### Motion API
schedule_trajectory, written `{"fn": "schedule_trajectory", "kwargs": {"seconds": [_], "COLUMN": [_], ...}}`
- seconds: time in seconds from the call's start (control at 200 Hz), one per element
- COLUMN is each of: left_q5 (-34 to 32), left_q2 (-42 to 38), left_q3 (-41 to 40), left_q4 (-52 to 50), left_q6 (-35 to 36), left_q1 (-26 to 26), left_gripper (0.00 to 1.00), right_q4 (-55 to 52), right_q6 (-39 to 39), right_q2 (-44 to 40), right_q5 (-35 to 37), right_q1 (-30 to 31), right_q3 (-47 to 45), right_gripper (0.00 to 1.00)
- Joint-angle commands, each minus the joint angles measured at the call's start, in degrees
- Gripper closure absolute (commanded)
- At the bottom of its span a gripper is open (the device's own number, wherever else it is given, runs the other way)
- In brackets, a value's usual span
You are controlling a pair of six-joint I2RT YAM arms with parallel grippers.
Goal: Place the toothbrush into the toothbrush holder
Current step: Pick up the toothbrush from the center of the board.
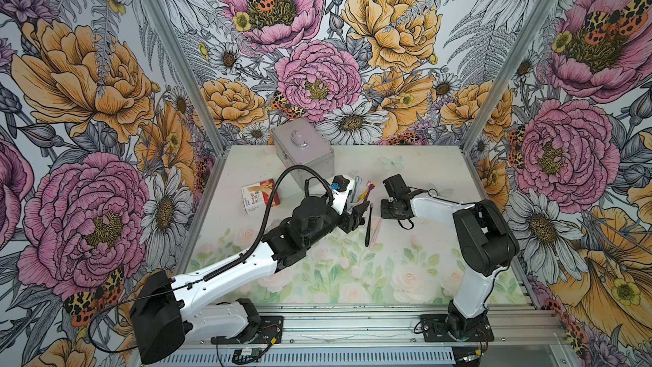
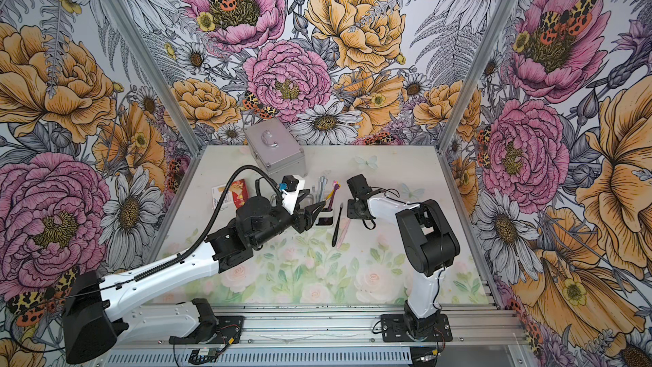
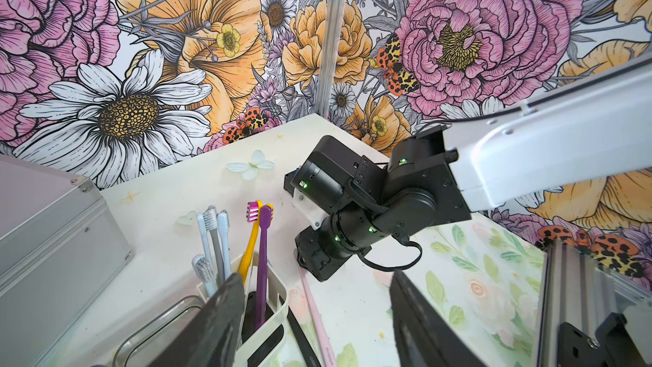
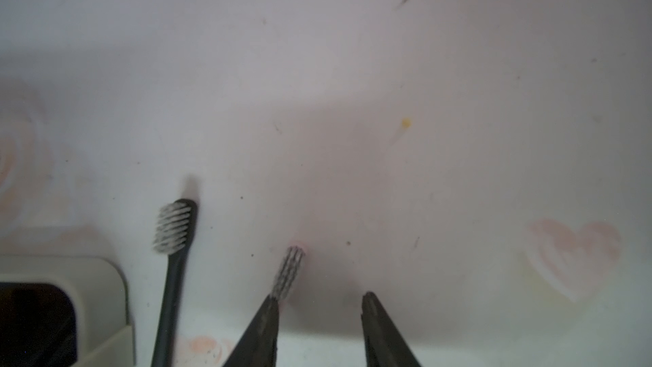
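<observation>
Pickup step: the right hand (image 4: 319, 312), parted and empty at lower centre, sits beside the pink toothbrush (image 4: 293, 270). Next it probably needs centring, then closing. Meanwhile the left hand (image 3: 314, 280) gapes wide beside the toothbrush holder (image 3: 280, 307).

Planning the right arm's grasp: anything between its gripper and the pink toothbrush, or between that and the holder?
Nothing visible between the right gripper and pink toothbrush. Toward the toothbrush holder, the black toothbrush lies between them, and the open left gripper sits at the holder.
</observation>
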Motion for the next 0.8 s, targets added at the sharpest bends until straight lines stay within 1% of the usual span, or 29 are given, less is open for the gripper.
{"fn": "schedule_trajectory", "kwargs": {"seconds": [0.0,0.125,0.275,0.36,0.59,0.795], "left_q5": [1.5,1.2,0.6,0.1,-0.3,-0.3], "left_q2": [0.0,0.3,0.1,0.2,0.5,1.2], "left_q3": [-0.4,-0.4,-0.9,-0.8,-1.3,-1.1], "left_q4": [0.1,0.2,0.7,0.7,1.4,1.6], "left_q6": [-0.9,-0.8,-0.6,-0.4,-0.4,-0.6], "left_q1": [-0.4,-0.5,-0.4,-0.4,-0.4,-0.4], "left_gripper": [0.34,0.34,0.34,0.34,0.33,0.33], "right_q4": [2.3,2.3,2.3,2.4,2.6,2.6], "right_q6": [1.3,1.6,1.9,2.3,2.8,3.1], "right_q2": [1.4,2.6,4.0,4.0,1.0,1.6], "right_q5": [1.1,-0.5,-1.3,-1.6,-1.9,-3.5], "right_q1": [-0.2,-0.2,-0.2,-0.3,-0.1,0.1], "right_q3": [2.5,3.7,4.4,4.2,3.4,4.3], "right_gripper": [0.60,0.63,0.64,0.67,0.67,0.67]}}
